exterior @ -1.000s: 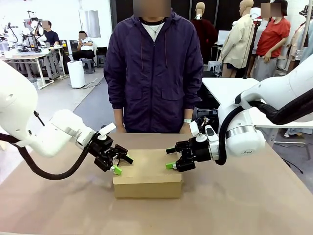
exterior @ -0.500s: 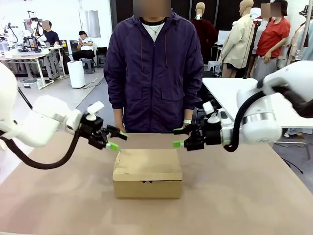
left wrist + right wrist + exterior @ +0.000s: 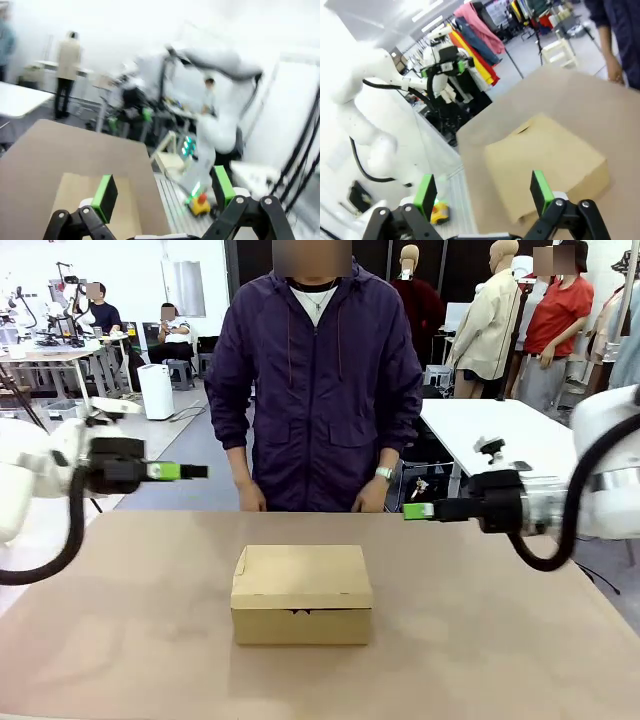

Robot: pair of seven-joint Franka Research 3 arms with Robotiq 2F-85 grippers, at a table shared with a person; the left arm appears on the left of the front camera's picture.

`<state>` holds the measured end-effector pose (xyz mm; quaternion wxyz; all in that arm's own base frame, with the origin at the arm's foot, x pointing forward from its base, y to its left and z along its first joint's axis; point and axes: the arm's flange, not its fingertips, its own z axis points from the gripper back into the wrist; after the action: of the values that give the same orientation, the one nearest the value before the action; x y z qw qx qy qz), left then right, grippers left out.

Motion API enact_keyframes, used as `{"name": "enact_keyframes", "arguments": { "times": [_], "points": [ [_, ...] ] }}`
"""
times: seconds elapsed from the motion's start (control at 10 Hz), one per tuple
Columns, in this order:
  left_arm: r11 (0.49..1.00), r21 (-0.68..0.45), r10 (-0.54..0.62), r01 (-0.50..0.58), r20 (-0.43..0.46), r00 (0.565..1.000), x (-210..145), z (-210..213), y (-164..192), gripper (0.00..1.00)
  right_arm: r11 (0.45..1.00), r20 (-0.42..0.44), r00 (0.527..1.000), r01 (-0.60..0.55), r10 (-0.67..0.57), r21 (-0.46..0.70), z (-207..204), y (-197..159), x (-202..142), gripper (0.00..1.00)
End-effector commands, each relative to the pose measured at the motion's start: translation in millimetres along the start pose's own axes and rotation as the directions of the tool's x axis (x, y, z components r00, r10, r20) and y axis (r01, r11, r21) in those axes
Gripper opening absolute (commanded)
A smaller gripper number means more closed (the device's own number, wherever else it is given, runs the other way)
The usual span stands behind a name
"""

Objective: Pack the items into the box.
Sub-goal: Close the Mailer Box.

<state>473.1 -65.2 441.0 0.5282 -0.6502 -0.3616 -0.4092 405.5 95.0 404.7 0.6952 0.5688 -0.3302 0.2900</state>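
Box (image 3: 301,593) sits closed mid-table (image 3: 500,640), lid flat, tuck tab in at the front face. Nothing on top of it or touching it.

Left gripper (image 3: 178,472) is up at 10 o'clock from the box, well apart, high above the table, fingers pointing horizontally toward centre. Its wrist view shows both green pads (image 3: 104,196) spread wide, nothing between them; jaws apart, empty. The box (image 3: 90,200) shows below it, blurred.

Right gripper (image 3: 418,510) is at 2 o'clock from the box, raised over the table's far right part, fingers horizontal toward centre. Its wrist view shows pads (image 3: 540,190) wide apart, nothing held; jaws apart, empty. Box (image 3: 547,160) lies beyond the fingers, lid shut.

Person (image 3: 318,380) stands at 12 o'clock behind the far edge, both hands (image 3: 250,497) low at the table edge, not touching the box.

Wrist frames are motion-blurred, the left one more.
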Motion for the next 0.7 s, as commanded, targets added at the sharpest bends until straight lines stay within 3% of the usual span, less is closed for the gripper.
{"name": "enact_keyframes", "arguments": {
  "times": [0.0, 0.1, 0.2, 0.3, 0.4, 0.5, 0.6],
  "points": [
    [0.95, 0.207, 0.229, -0.236, 0.055, 0.972, 7, 16, -47, 1.0, 0.99, -0.054, 0.989, 0.137, -0.135, 0.033, 43, 46, -6, 1.0],
    [0.92, 0.184, 0.352, -0.346, 0.005, 0.936, 6, 32, -68, 1.0, 0.978, -0.09, 0.975, 0.207, -0.204, 0.021, 65, 66, -18, 1.0],
    [0.897, 0.2, 0.401, -0.395, 0.01, 0.916, 4, 52, -88, 1.0, 0.969, -0.137, 0.966, 0.232, -0.219, 0.084, 89, 90, -31, 1.0],
    [0.861, 0.285, 0.434, -0.422, 0.023, 0.901, -6, 79, -109, 1.0, 0.955, -0.118, 0.948, 0.294, -0.296, -0.032, 117, 106, -43, 1.0],
    [0.866, 0.298, 0.387, -0.401, 0.106, 0.916, -10, 107, -128, 1.0, 0.936, -0.082, 0.934, 0.339, -0.347, -0.096, 140, 112, -49, 1.0],
    [0.845, 0.35, 0.363, -0.404, 0.18, 0.914, -16, 132, -132, 1.0, 0.924, -0.089, 0.923, 0.364, -0.375, -0.121, 153, 106, -50, 1.0],
    [0.814, 0.387, 0.403, -0.434, 0.162, 0.901, -22, 141, -120, 1.0, 0.916, -0.116, 0.912, 0.376, -0.392, -0.143, 156, 84, -47, 1.0]
  ]
}}
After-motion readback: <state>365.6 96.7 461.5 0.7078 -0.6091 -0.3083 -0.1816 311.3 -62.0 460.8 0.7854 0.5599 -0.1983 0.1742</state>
